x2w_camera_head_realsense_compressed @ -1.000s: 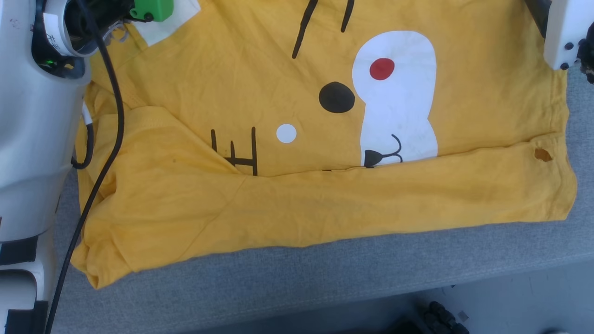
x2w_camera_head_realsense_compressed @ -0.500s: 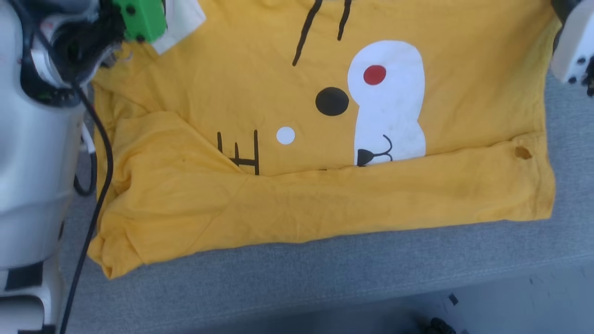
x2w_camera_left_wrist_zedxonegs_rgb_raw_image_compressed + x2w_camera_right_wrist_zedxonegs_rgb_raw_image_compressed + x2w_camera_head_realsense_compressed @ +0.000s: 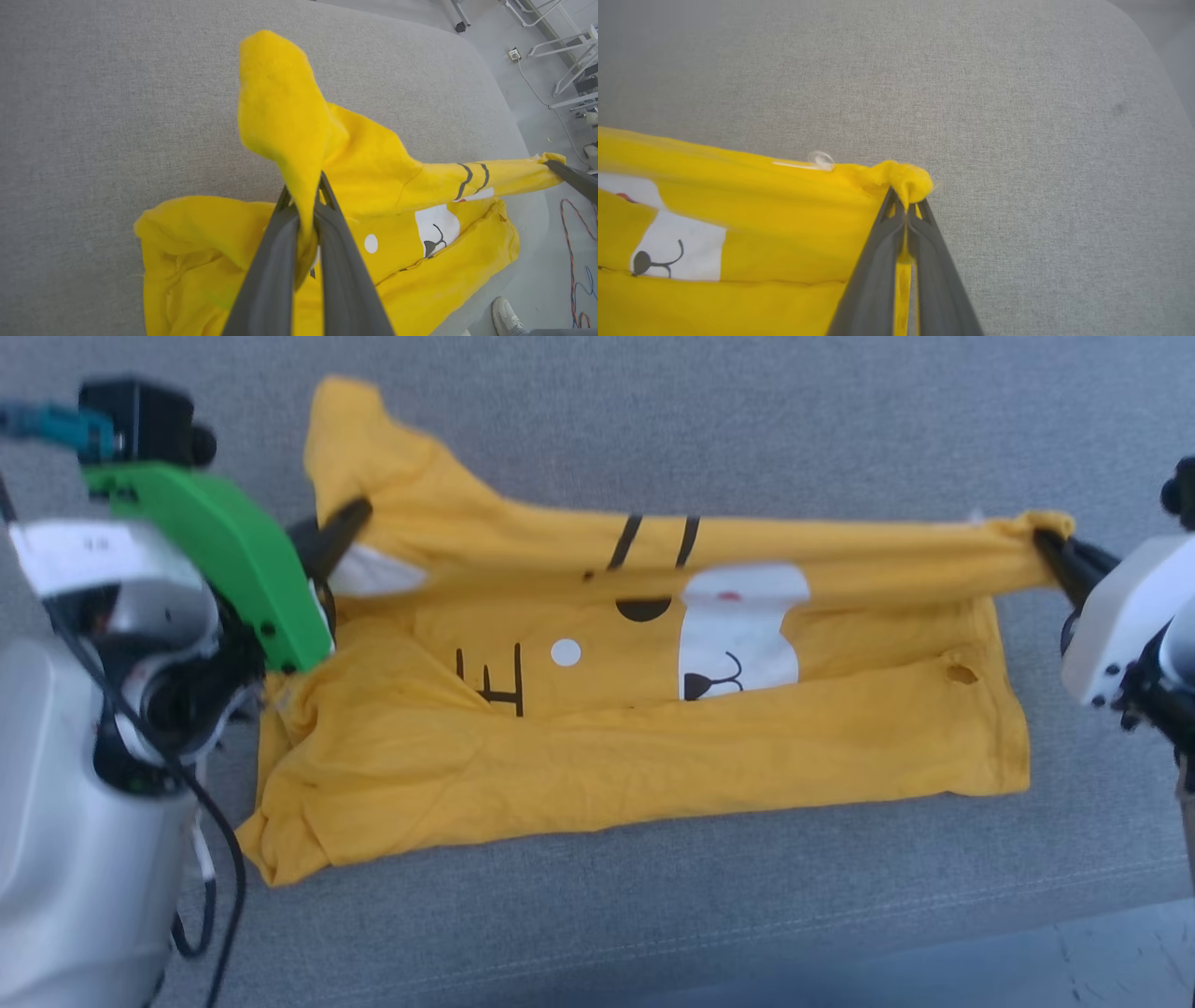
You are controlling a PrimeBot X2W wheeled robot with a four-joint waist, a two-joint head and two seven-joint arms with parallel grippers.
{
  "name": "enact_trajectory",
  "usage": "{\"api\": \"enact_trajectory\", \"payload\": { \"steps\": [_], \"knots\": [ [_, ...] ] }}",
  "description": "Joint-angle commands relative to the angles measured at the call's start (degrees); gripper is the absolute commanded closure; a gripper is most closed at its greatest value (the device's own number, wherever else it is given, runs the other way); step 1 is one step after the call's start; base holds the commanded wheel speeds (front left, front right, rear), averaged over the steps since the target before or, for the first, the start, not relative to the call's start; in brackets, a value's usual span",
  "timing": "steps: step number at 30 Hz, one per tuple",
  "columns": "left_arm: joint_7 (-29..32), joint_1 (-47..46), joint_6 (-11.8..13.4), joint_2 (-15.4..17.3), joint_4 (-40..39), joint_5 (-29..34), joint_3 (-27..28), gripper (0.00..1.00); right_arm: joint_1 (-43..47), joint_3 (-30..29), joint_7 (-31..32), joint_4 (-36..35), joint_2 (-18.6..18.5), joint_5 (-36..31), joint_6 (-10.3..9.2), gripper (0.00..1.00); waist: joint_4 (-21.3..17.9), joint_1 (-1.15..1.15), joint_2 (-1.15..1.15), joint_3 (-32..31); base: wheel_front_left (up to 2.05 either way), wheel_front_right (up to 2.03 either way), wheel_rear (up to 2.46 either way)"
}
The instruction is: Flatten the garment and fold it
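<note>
Holding the far edge of the mustard-yellow garment (image 3: pixel 653 756) taut above the grey table (image 3: pixel 653 915), with the left tool (image 3: pixel 303 191) clamped on cloth by the sleeve (image 3: pixel 275 93) and the right tool (image 3: pixel 906 200) clamped on the hem corner (image 3: pixel 906 179). Likely holding that edge lifted and straight for laying evenly over the near half, lying flat, print (image 3: pixel 738 644) up.
</note>
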Motion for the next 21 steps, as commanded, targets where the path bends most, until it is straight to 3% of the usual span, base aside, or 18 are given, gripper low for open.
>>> {"api": "enact_trajectory", "payload": {
  "steps": [1, 2, 9, 19, 20, 21],
  "knots": [
    [-1.0, 2.6, 0.5, -0.2, -0.7, -1.0, 0.7, 1.0, 1.4, -0.1, -0.2, -0.4, 0.5, 0.3, -0.08, 1.0, -0.1, 0.0, 0.0, -2.9, 0.0, 0.0, 0.0],
    [-3.4, 8.1, 1.2, -1.0, -1.7, -2.0, 2.2, 1.0, 4.0, -0.3, -0.2, -0.7, 1.1, 0.5, -0.08, 1.0, -0.2, 0.0, 0.0, -3.4, 0.0, 0.0, 0.0],
    [-7.8, 18.2, 2.1, -2.8, -0.4, -3.4, 4.0, 1.0, 8.2, 0.3, -0.6, 1.0, 2.4, 0.4, -0.08, 1.0, -0.2, 0.0, 0.0, -3.8, 0.0, 0.0, 0.0],
    [-10.0, 23.3, 3.2, -4.2, 6.4, -4.2, 5.1, 1.0, 10.3, 0.9, -3.4, 7.6, 4.4, -0.6, -0.08, 1.0, -0.3, 0.0, 0.0, -3.8, 0.0, 0.0, 0.0],
    [-10.1, 23.2, 3.3, -4.2, 6.8, -4.2, 5.1, 0.64, 10.3, 0.8, -3.8, 8.1, 4.6, -0.7, -0.08, 0.98, -0.3, 0.0, 0.0, -4.0, 0.0, 0.0, 0.0],
    [-10.3, 23.2, 3.4, -4.1, 7.2, -4.0, 5.2, 0.0, 10.3, 1.1, -4.1, 8.5, 4.6, -0.5, -0.08, 0.55, -0.3, 0.0, 0.0, -4.3, 0.0, 0.0, 0.0]
  ]
}}
